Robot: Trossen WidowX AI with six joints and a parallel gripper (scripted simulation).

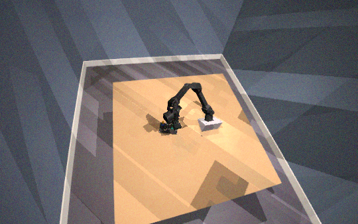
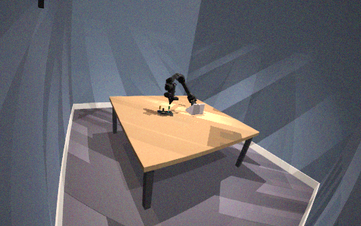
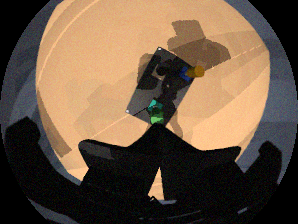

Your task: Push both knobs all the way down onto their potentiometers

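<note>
The dark circuit board (image 1: 168, 132) (image 2: 165, 113) (image 3: 141, 100) stands on the table (image 1: 149, 185) (image 2: 160, 144). In the wrist view a green knob (image 3: 157, 118) (image 2: 169, 107) stands over a teal potentiometer (image 3: 154, 105) at the board's near end. An orange-yellow knob (image 3: 199, 71) (image 2: 160, 107) stands over a blue potentiometer (image 3: 185, 75) at the far right edge. My gripper (image 3: 156, 127) (image 2: 170, 103) is shut and empty, pointing down just above the green knob. Its tips cover the knob's near edge in the wrist view; whether they touch it I cannot tell. How high each knob sits is too small to judge.
Dark taller parts (image 3: 167, 70) stand on the board between and beside the knobs. The arm's base sits at a pale wedge-shaped block (image 1: 210, 124) (image 2: 197, 109), right of the board in the top and exterior views. Shadows of the arm fall across the table.
</note>
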